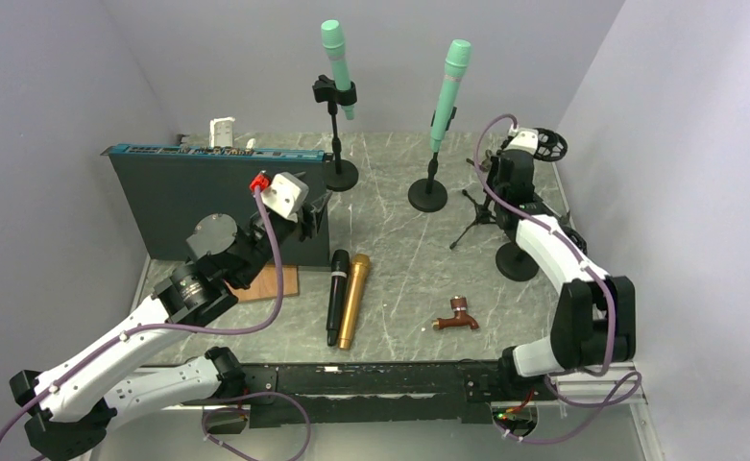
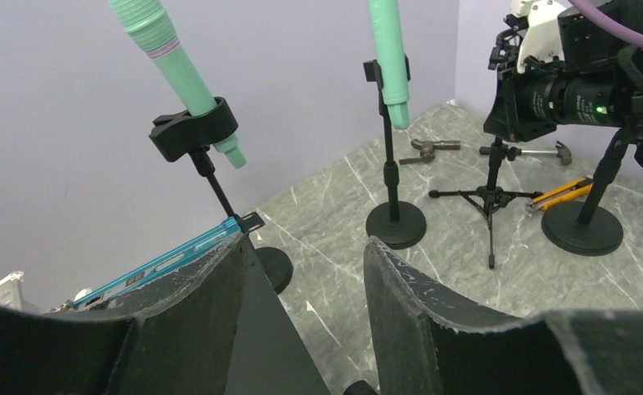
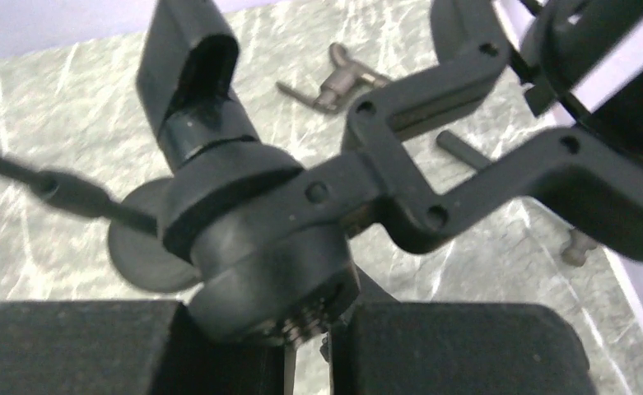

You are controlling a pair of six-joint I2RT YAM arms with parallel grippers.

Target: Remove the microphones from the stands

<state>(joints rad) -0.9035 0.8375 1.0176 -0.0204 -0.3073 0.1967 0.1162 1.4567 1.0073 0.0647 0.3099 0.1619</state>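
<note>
On the grey marbled bench point(image 1: 399, 279), lilac walls point(image 1: 54, 86) around, I read left pincer point(image 2: 303, 247) partly open and empty, right pincer point(image 3: 305, 354) nearly closed.

Pale lavender-grey walls point(image 1: 54, 77) box things in on the left, far and right sides — plain, matte. Table point(image 1: 399, 279) is grey marble-look with white veins, evenly lit, soft shadows.

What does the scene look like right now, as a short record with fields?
on black stands: left mint-green cylindrical microphone; right mint-green cylindrical microphone
lying loose: black cylindrical microphone beside gold metallic microphone
left end effector: open, empty
right end effector: nearly closed against a black plastic microphone mount; grip unclear
</note>
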